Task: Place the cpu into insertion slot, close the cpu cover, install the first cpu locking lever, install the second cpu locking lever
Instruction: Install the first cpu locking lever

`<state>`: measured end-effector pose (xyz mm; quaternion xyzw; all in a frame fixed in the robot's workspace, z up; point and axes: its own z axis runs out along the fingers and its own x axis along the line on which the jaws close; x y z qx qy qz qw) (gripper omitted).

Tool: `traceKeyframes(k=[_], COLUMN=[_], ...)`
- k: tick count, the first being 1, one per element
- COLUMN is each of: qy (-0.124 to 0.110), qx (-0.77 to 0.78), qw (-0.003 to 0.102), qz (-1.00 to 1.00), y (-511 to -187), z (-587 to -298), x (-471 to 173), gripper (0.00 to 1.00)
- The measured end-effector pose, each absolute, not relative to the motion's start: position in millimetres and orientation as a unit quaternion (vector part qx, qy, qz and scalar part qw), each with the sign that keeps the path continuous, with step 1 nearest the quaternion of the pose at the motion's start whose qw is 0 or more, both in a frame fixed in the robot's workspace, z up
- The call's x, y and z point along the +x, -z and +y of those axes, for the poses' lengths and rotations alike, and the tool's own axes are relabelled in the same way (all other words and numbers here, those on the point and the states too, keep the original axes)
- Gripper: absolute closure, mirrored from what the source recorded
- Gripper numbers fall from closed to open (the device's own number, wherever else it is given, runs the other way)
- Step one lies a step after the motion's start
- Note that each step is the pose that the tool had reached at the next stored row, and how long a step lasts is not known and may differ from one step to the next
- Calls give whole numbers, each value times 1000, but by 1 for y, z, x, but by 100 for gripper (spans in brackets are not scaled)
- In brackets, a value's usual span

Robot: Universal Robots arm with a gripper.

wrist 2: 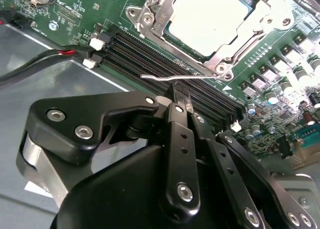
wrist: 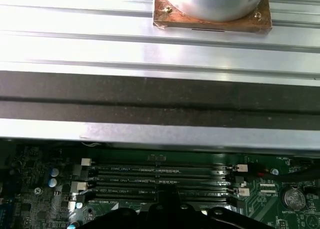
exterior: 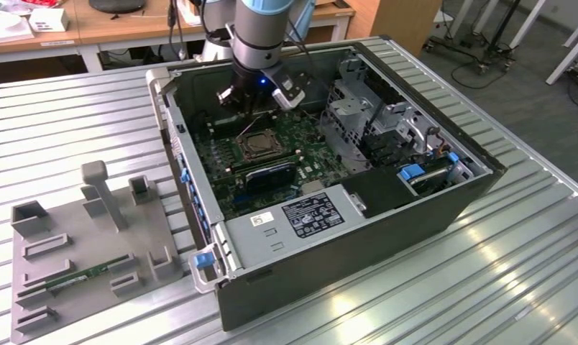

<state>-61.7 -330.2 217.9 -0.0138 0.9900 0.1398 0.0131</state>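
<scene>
1. At the exterior view's left I see a grey fixture tray on the ribbed metal table, with a green memory stick lying in one of its grooves.
2. Beside the tray stands the open computer case, with the green motherboard exposed inside.
3. The gripper hangs inside the case, just beyond the insertion slot.
4. In the second wrist view, the cpu sits in the slot. The cpu cover lies flat around it, and the chip's pale top shows through the window.
5. The gripper has its fingers pressed together with no gap between them. The tips are over the black memory slots, right at a thin silver locking lever that stands free of the socket's edge. I cannot tell whether they touch it.
6. At the exterior view's right is the metal drive cage.
</scene>
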Motion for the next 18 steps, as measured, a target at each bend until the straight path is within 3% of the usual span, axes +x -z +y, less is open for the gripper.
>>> traceKeyframes(k=[18], qy=[-140], qx=[-14], qw=[13], qz=[990], y=[-222], z=[-340], x=[-60], gripper=[89])
